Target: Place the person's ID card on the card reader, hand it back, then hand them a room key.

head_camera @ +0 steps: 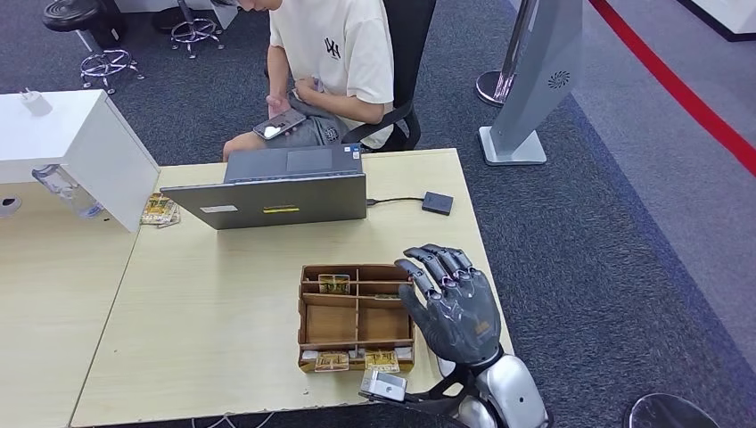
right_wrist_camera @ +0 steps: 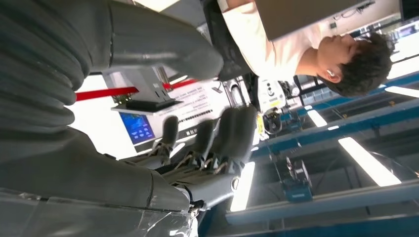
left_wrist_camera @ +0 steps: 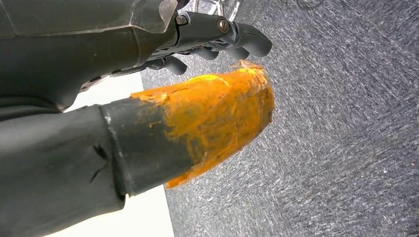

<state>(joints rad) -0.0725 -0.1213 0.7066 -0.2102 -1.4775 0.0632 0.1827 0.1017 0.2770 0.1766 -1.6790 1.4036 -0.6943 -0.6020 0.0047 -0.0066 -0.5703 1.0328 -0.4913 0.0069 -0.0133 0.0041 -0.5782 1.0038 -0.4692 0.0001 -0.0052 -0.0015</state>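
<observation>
A pale wooden surface (head_camera: 223, 303) stands on dark grey carpet (head_camera: 606, 250) crossed by a red stripe. The right hand (head_camera: 453, 303) is raised over the surface's right edge, palm facing away from the head camera, its fingers (head_camera: 437, 267) bent, slightly apart and holding nothing; they hang above the right end of a wooden compartment tray (head_camera: 357, 316). In the right wrist view the same fingers (right_wrist_camera: 217, 133) are bent toward the thumb. The left hand (left_wrist_camera: 217, 42) shows in the left wrist view above carpet, fingers curled in with nothing between them, behind a thumb with an orange-coated tip (left_wrist_camera: 222, 111).

The tray holds cards in the far row (head_camera: 334, 283) and along the near row (head_camera: 357, 360); which is a room key I cannot tell. Beyond it an open grey laptop (head_camera: 281, 192) faces the seated person (head_camera: 334, 62), who wears a cream T-shirt and holds a phone (head_camera: 279, 125). A small black card reader (head_camera: 437, 202) lies to the laptop's right, cabled to it. No ID card can be made out. A white box (head_camera: 76, 143) sits at the left.
</observation>
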